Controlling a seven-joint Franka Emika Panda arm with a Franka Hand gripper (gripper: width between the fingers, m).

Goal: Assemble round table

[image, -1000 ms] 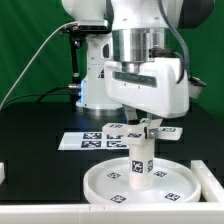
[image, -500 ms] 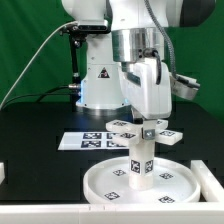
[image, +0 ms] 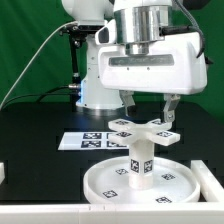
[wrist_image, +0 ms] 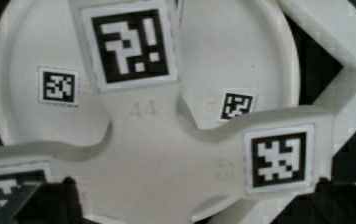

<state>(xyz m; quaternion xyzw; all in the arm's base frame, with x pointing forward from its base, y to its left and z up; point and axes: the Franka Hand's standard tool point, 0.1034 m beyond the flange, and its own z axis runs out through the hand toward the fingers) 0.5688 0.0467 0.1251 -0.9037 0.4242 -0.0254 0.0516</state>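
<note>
**Tool hangs open straight above the standing table**

Seen in the exterior view from left to right: the black surface (image: 40, 135) lies bare at the left, the marker board (image: 88, 141) sits flat behind the work, and at centre the large round disc (image: 140, 181) rests rim-up on the surface with the short leg (image: 141, 160) upright at its middle. The cross-shaped foot (image: 144, 130) sits on top of the leg, its arms spreading level to either side. Directly over it the tool (image: 147, 104) hangs with its two fingers spread wide, one on each side of the foot, holding nothing. The wrist view looks straight down onto the foot's tagged arms (wrist_image: 139, 105), with the dark fingertips (wrist_image: 33, 196) clear of the plastic. The stack's long axis runs vertically, in line with the tool, so any next approach looks to be straight down; a re-grip on the foot seems the likely call.
</note>
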